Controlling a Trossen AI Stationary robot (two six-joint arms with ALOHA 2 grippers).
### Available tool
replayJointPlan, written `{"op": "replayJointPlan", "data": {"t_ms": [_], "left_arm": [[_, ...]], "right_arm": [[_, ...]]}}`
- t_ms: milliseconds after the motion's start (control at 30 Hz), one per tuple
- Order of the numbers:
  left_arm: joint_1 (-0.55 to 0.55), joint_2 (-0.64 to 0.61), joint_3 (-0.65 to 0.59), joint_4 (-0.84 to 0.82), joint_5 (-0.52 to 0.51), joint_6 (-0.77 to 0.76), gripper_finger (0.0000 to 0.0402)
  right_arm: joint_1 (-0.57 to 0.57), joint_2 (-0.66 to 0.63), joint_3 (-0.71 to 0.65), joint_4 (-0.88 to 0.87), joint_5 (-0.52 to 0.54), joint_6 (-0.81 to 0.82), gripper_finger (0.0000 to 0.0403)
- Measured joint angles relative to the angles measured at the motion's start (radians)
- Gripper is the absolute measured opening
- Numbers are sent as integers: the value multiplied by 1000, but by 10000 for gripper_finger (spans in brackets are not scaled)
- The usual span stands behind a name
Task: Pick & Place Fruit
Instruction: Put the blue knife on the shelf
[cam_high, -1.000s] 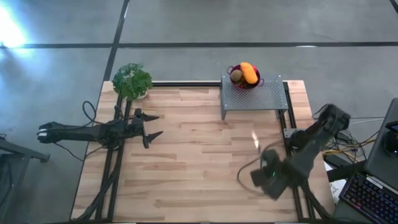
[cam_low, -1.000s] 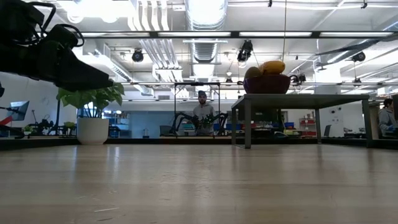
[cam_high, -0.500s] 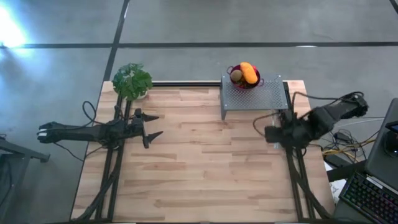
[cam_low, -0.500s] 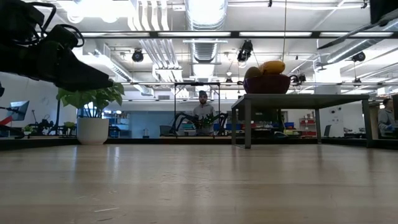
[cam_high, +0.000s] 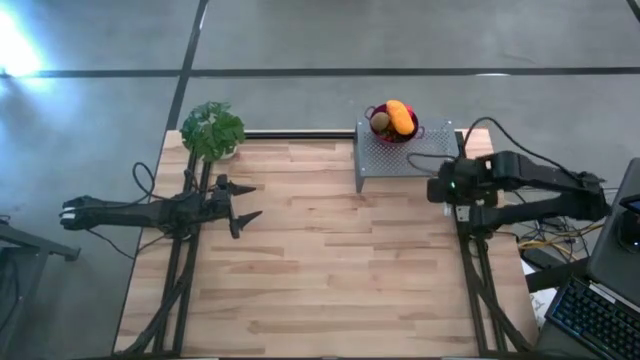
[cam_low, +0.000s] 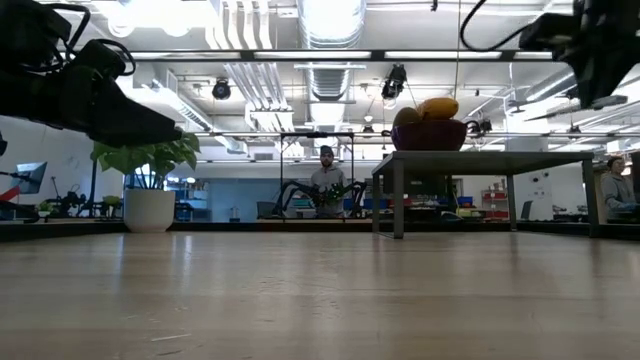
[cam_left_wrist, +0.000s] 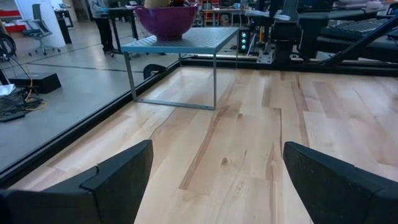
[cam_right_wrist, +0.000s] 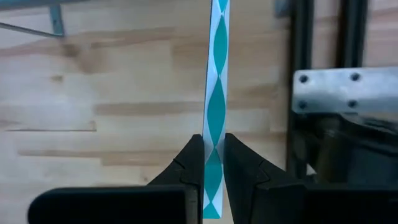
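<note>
The fruit (cam_high: 395, 118), an orange piece and a brown one, lies in a purple bowl (cam_low: 430, 134) on a grey perforated stand (cam_high: 420, 155) at the table's far edge. My right gripper (cam_high: 447, 190) hangs just near of the stand's right end, pointing down, shut on a slim teal-and-white strip (cam_right_wrist: 214, 74). My left gripper (cam_high: 245, 200) waits open over the table's left part, pointing toward the right; nothing is between its fingers (cam_left_wrist: 118, 180). My right gripper pinches the strip between its two fingers, on its two narrow side edges. The fingers come from above, pointing steeply down, and the strip lies across them, roughly level over the table. Its far end leaves the wrist picture, and the gripper hides it in the high view.
A green potted plant (cam_high: 212, 130) stands at the far left corner. Metal frame rails (cam_high: 480, 280) run along the table's right side under my right arm. A keyboard (cam_high: 595, 320) and cables lie off the table at the right.
My right gripper has swung from the table's near right part toward the far edge, up to the stand, rolling as it went and staying shut on the strip, which went with it.
</note>
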Motion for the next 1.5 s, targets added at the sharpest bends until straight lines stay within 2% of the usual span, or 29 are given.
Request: {"op": "replayJointPlan", "data": {"t_ms": [167,367,767,933,1267,1367,1500], "left_arm": [[0,0,0,0,0,0,365],[0,0,0,0,0,0,365],[0,0,0,0,0,0,365],[0,0,0,0,0,0,365],[0,0,0,0,0,0,365],[0,0,0,0,0,0,365],[0,0,0,0,0,0,365]], "right_arm": [[-229,20,-12,126,-84,-272,29],[-460,111,44,138,-121,-494,29],[-739,353,158,138,-146,-768,29],[-794,437,183,138,-149,-842,29],[-819,549,228,140,-149,-915,32],[-820,562,234,138,-137,-919,58],[-836,558,246,137,-138,-926,114]]}}
